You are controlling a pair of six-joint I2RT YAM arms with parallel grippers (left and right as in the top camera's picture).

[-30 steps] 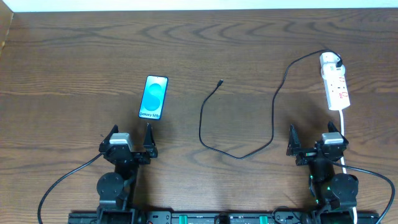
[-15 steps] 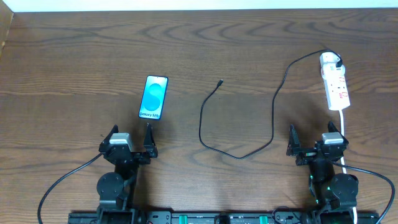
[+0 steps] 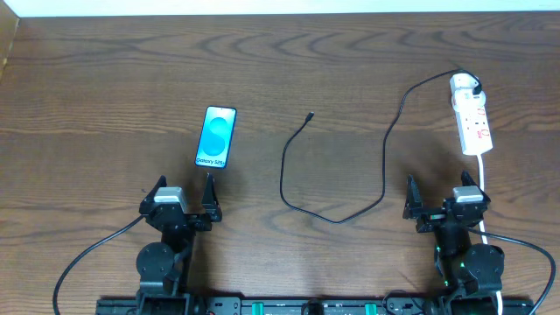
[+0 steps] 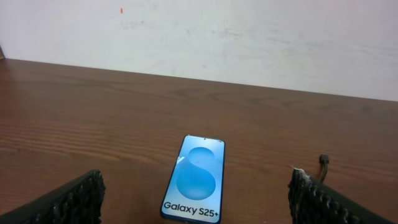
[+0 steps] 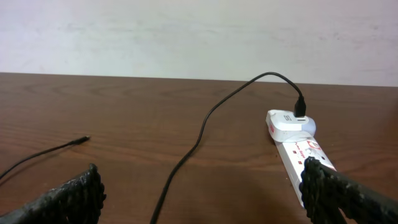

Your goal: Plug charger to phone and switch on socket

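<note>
Both sit spread and empty — left gripper near the phone, right gripper far to its right. The charger lies right of the phone, tip nearest; the socket further right. Best pinch close behind that tip — less flex at insertion.

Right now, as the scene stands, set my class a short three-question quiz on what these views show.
1. Fill in: the left hand and the right hand both stand ___ and hold nothing.
2. True or false: the charger is plugged into the phone.
3. The socket lies nearest to: A the left hand, B the right hand, C the phone.

Key: 1 open. 2 false; its tip lies free, apart from the phone. 3 B.
</note>
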